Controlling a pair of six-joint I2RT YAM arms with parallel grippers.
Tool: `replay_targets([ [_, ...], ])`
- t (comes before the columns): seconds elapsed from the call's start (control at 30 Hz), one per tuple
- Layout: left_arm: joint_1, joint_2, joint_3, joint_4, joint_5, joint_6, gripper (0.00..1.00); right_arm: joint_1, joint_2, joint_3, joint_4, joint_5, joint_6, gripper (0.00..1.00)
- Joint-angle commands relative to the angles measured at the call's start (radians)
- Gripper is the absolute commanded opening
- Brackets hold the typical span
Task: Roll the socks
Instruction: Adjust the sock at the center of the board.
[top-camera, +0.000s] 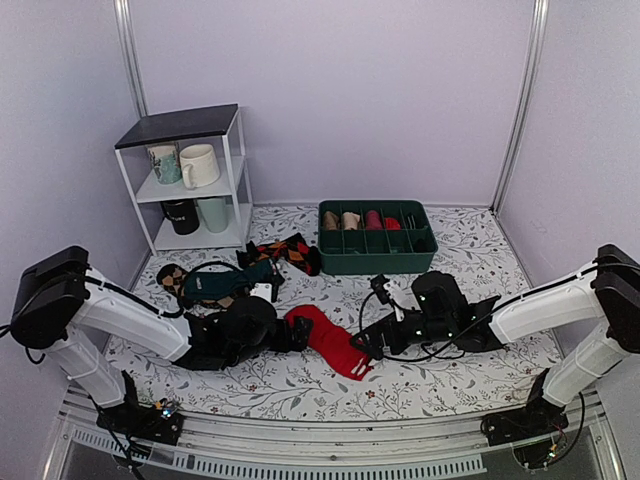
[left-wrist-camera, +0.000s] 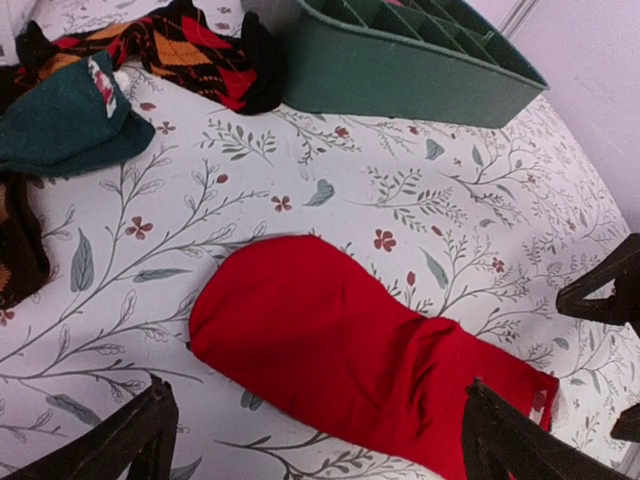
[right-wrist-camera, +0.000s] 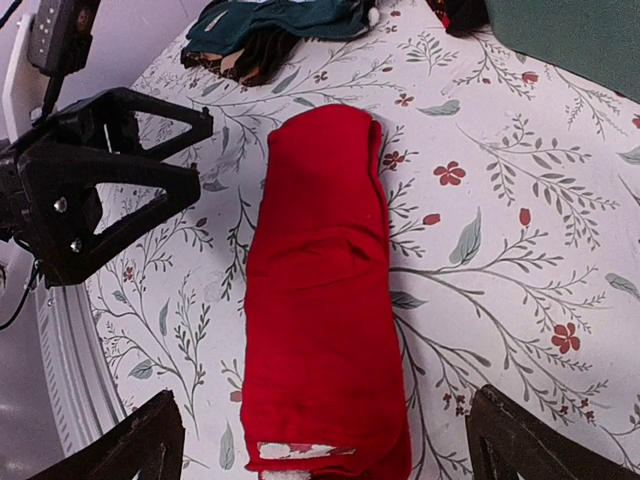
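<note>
Both released, left claw (top-camera: 300, 332) and right claw (top-camera: 363, 346) flank the flat socks (top-camera: 331, 342).

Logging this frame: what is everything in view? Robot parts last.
red socks: one pair, bright red, flat at table centre
teal sock: one, dark teal, left of centre
argyle socks: two visible, orange-and-black, beside the teal sock
organiser tray: one, dark green, far side
rolled bundles: several, beige and red, in tray compartments
shelf rack: one, white, far left
mugs: four, mixed colours, on the rack
tablecloth: one, white floral
left pincer: black, open, beside the red socks
right pincer: black, open, opposite side
</note>
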Motion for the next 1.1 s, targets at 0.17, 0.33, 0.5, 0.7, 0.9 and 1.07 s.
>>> replay_targets([
  [0.17, -0.046, -0.067, -0.041, -0.135, 0.038, -0.128, 1.0, -0.043, 0.057, -0.011, 0.055, -0.04, 0.001, 1.0],
  [0.33, -0.046, -0.036, -0.028, -0.098, 0.089, -0.118, 0.99, -0.044, 0.081, -0.012, 0.08, -0.083, 0.007, 1.0],
  [0.5, -0.037, -0.008, -0.024, -0.074, 0.123, -0.12, 1.0, -0.044, 0.083, -0.027, 0.093, -0.135, 0.016, 1.0],
  [0.7, -0.001, 0.036, -0.031, -0.034, 0.179, -0.135, 0.99, -0.044, 0.078, -0.048, 0.096, -0.143, 0.034, 1.0],
  [0.9, 0.021, 0.076, -0.007, -0.017, 0.21, -0.126, 1.0, -0.044, 0.085, -0.059, 0.098, -0.166, 0.043, 1.0],
  [1.07, 0.039, 0.11, -0.002, 0.036, 0.238, -0.117, 0.99, -0.037, 0.122, -0.08, 0.11, -0.195, 0.06, 1.0],
])
